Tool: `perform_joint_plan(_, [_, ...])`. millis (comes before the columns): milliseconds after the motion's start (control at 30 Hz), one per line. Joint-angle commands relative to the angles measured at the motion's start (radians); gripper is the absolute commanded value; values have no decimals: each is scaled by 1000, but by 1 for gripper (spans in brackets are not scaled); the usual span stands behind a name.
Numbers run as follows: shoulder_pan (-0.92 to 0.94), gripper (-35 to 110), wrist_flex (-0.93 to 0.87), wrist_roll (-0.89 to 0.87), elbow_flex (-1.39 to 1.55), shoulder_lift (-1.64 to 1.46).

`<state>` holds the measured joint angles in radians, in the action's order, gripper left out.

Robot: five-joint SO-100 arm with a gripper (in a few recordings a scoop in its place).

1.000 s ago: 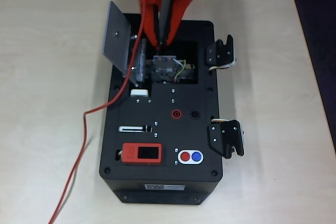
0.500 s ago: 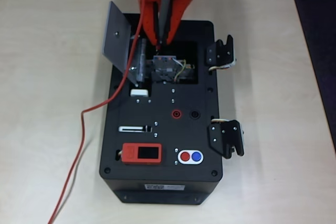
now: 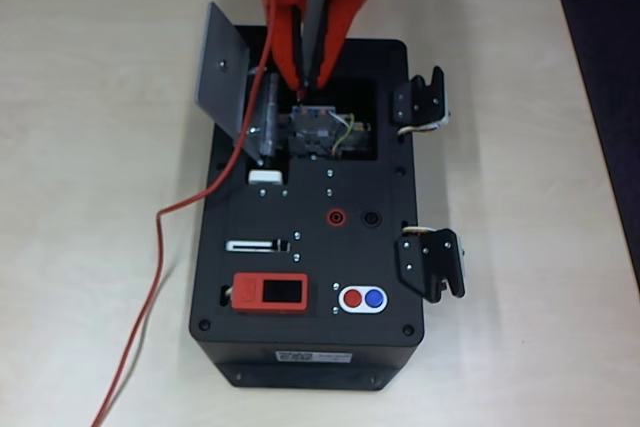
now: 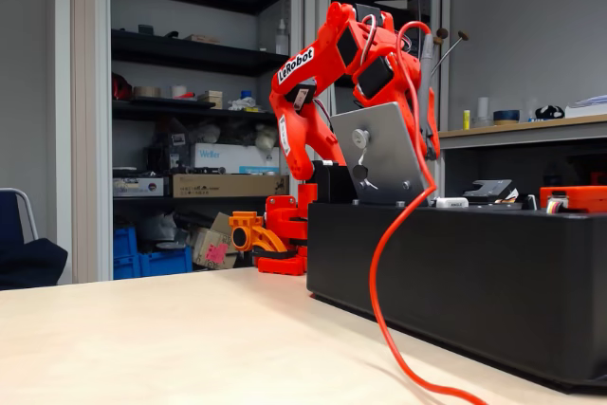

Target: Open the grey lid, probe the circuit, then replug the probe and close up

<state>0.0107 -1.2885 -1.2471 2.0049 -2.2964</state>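
Observation:
The grey lid (image 3: pixel 222 72) stands swung up at the back left of the black box (image 3: pixel 300 347); in the fixed view the grey lid (image 4: pixel 379 154) shows its round knob. My orange gripper (image 3: pixel 304 79) is shut on the probe (image 3: pixel 316 12), which points steeply down. Its tip sits at the back edge of the open compartment, just above the circuit (image 3: pixel 320 129); whether it touches I cannot tell. The red cable (image 3: pixel 160 247) runs down past the lid and off the table's front left. The same cable (image 4: pixel 379 272) droops in front of the box (image 4: pixel 455 272).
On the box top are a red socket (image 3: pixel 337 217), a black socket (image 3: pixel 372 218), a white tab (image 3: pixel 265 176), an orange-red display (image 3: pixel 270 293) and red and blue buttons (image 3: pixel 362 299). Two black latches (image 3: pixel 420 102) (image 3: pixel 432 262) stick out on the right side.
The red cable has shifted slightly left beside the lid. The gripper and probe have barely moved, and the lid stays up.

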Motion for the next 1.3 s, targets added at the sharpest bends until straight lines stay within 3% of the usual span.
perform_joint_plan(0, [21,0,11,-6,12,-31])
perform_joint_plan(900, [17,0,60,-18,118,-83])
perform_joint_plan(1267, [29,0,167,-28,233,-101])
